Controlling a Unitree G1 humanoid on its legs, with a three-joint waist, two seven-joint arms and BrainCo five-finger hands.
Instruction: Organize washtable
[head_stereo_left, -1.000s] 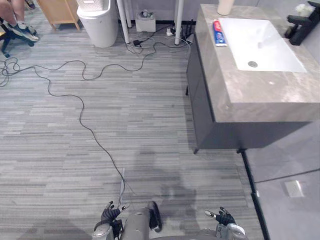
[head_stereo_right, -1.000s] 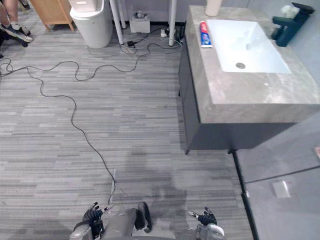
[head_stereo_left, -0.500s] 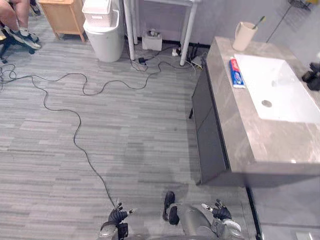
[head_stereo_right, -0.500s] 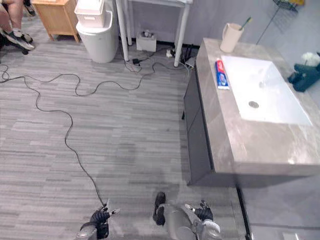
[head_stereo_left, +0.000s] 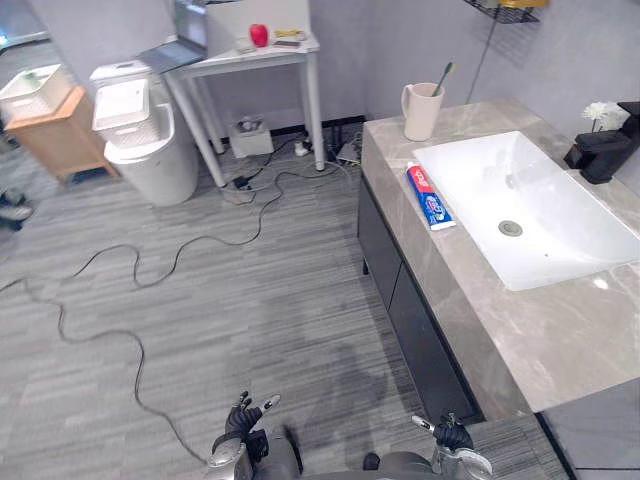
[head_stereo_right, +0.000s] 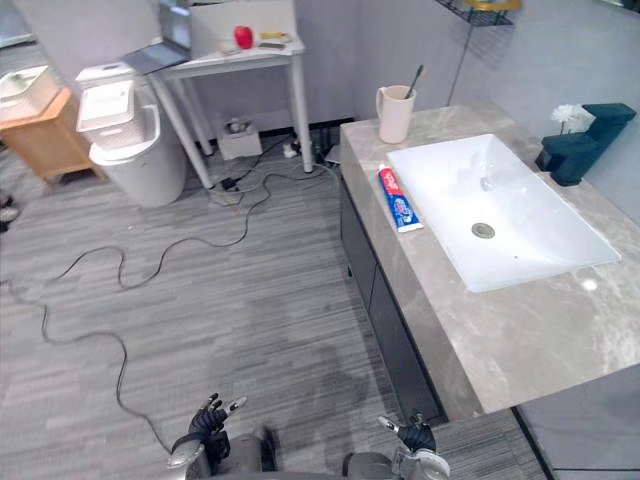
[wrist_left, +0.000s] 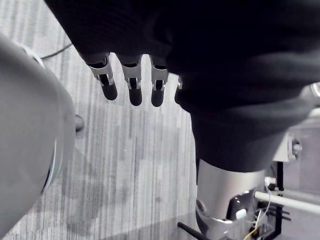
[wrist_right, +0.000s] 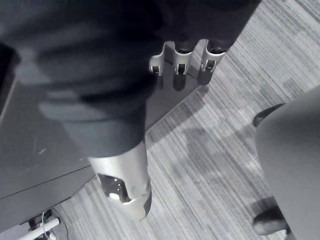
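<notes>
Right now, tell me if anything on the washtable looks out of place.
The toothpaste tube lies loose and flat on the countertop, along the sink's edge, while the toothbrush stands in the cup at the far corner. Nothing looks spilled or damaged.

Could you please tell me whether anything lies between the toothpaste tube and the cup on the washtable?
Nothing visible does: the toothpaste tube lies flat beside the sink, with only bare countertop between it and the cup.

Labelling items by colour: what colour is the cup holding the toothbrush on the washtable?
The cup is cream, clearest in the left eye view.
</notes>
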